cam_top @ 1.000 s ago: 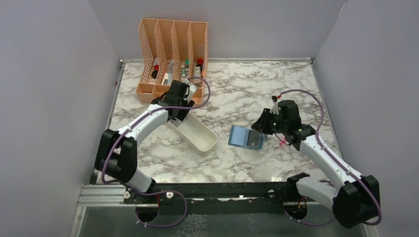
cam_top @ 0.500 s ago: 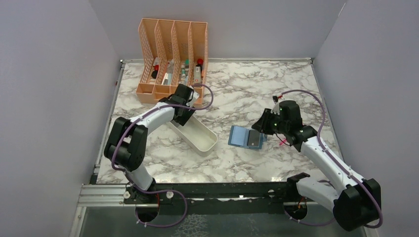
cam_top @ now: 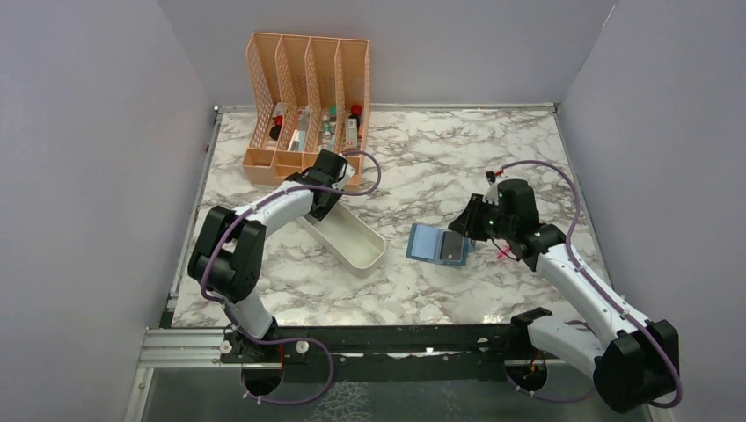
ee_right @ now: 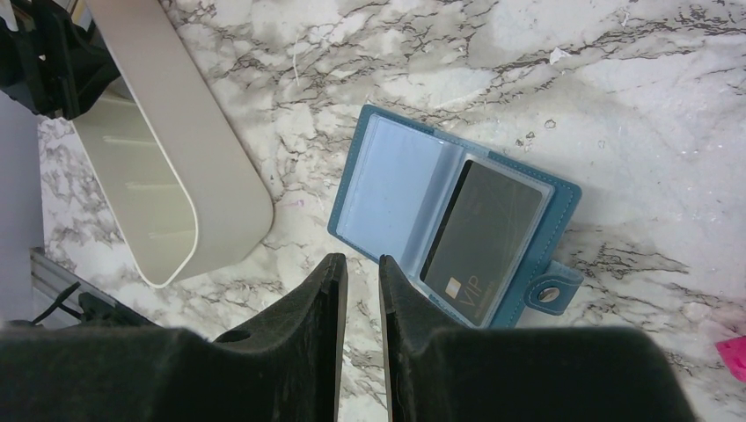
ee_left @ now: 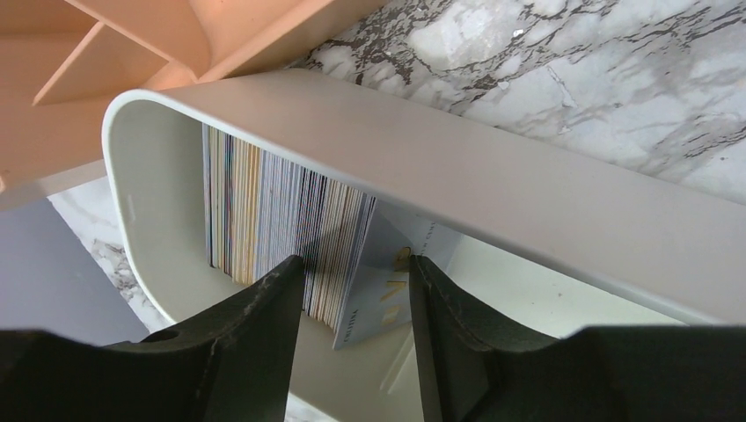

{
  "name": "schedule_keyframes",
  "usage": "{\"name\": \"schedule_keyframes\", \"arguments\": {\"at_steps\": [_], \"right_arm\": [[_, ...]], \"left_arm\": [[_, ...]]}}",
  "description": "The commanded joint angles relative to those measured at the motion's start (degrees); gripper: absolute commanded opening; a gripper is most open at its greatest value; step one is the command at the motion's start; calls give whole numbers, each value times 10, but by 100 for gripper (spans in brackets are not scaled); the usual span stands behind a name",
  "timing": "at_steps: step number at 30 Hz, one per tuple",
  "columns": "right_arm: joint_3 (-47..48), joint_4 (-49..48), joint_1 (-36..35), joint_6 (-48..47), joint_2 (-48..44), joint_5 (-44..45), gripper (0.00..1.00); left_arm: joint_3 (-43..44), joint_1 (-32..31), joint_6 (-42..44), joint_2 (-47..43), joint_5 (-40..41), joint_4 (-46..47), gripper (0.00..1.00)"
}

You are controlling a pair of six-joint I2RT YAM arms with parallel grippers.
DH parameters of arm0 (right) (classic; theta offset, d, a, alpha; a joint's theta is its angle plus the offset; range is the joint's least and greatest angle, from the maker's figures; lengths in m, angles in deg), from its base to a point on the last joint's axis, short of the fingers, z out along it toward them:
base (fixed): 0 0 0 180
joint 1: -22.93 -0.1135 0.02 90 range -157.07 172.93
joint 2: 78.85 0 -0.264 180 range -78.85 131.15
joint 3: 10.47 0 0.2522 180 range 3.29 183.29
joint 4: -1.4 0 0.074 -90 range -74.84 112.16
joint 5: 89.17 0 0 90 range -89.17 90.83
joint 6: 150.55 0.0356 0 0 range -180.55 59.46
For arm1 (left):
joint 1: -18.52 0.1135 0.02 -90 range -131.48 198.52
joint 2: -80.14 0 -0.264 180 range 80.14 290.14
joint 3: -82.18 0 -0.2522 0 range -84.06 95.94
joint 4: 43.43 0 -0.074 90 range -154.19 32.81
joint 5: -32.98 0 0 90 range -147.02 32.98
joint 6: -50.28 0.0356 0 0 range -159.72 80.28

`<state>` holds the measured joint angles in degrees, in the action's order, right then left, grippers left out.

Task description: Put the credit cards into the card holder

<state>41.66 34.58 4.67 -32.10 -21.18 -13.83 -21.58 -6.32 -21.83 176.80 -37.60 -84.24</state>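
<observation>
The teal card holder (cam_top: 437, 243) lies open on the marble, right of centre. In the right wrist view (ee_right: 396, 189) its left pocket is empty and its right pocket holds a dark card (ee_right: 488, 233). My right gripper (ee_right: 362, 261) hovers over its near edge, jaws a narrow gap apart with nothing between them; it also shows in the top view (cam_top: 475, 224). A stack of credit cards (ee_left: 273, 211) stands on edge in the white tray (ee_left: 440, 149). My left gripper (ee_left: 356, 264) is open inside the tray, its fingers either side of the stack's end and a leaning pale card (ee_left: 387, 290).
The peach mesh organizer (cam_top: 308, 97), holding small bottles, stands at the back left right behind the tray (cam_top: 352, 242) and the left gripper (cam_top: 327, 189). A small pink scrap (cam_top: 503, 253) lies right of the card holder. Grey walls enclose the table.
The left arm's elbow swung up and inward while its gripper stayed at the tray's far end, lowering slightly. The right arm and the card holder have barely moved.
</observation>
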Motion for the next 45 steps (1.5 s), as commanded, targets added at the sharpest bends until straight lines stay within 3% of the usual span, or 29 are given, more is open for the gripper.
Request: {"name": "schedule_keyframes", "arguments": {"at_steps": [1,17,32,37,45], "right_arm": [[15,4,1,0,-10,-1,25],[12,3,1,-1,-7,0,25],[11,3,1,1,-6,-4,25],[11,2,1,0,-5,-4,25],[11,2,1,0,-4,-3,25]], "left_arm": [[23,4,9,4,45,-1,48],[30,2,11,0,42,-3,33],[39,-5,13,-8,53,-12,30],[43,-8,9,-9,42,-17,20],[58,-12,-22,-16,-4,-55,15]]}}
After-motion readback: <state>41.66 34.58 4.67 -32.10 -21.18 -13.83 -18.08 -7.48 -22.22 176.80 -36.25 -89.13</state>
